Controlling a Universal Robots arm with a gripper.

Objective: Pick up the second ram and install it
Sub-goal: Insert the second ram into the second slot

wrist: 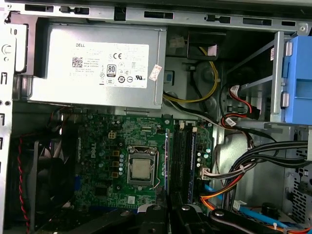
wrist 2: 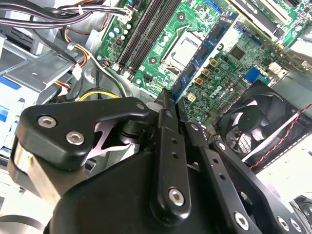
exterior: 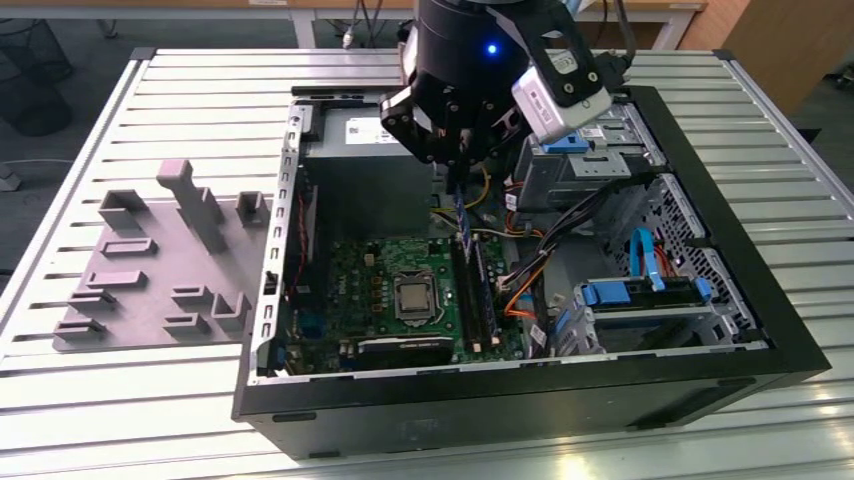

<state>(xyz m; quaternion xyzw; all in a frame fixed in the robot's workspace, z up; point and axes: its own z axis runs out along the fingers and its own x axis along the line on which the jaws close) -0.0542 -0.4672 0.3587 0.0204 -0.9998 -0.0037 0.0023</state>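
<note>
The pincer hangs over the open computer case, its black fingers closed on the second ram, a thin blue-green strip held on edge by its upper end. In the exterior view the strip reaches down from the fingertips toward the motherboard, its lower end just above the board near the long black memory slots. In the second wrist view the strip runs out from between the fingers across the board, passing right beside the silver processor, with the slots lying a little apart on the processor's other side. In the first wrist view the strip shows as a thin blue line between the processor and the slots.

Farther out, a grey power supply sits at the case's far end, and a black fan stands by the board's edge. Bundled cables and blue drive brackets fill the case on the exterior view's right. On the slatted table, a grey fixture tray lies at the exterior view's left.
</note>
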